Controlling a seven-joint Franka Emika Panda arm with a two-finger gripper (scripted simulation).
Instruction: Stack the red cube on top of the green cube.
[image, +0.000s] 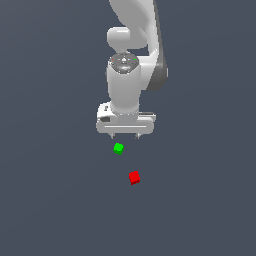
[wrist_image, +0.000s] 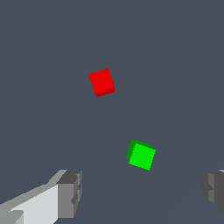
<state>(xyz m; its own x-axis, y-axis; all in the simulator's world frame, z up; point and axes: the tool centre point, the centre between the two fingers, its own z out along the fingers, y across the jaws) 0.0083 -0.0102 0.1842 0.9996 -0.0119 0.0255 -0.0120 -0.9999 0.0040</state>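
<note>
The red cube (image: 134, 177) lies on the grey floor, nearer the camera than the green cube (image: 118, 148) and toward the exterior view's right of it. The two cubes lie apart. My white gripper (image: 125, 135) hangs above the floor just behind the green cube, with its jaws spread wide and nothing between them. In the wrist view the green cube (wrist_image: 141, 155) lies ahead of the gap between the fingers (wrist_image: 70, 192), and the red cube (wrist_image: 101, 82) lies farther off. My gripper (wrist_image: 142, 190) holds nothing.
A plain dark grey floor (image: 50, 200) spreads all around. The white arm (image: 131, 60) rises behind the gripper. Nothing else is in view.
</note>
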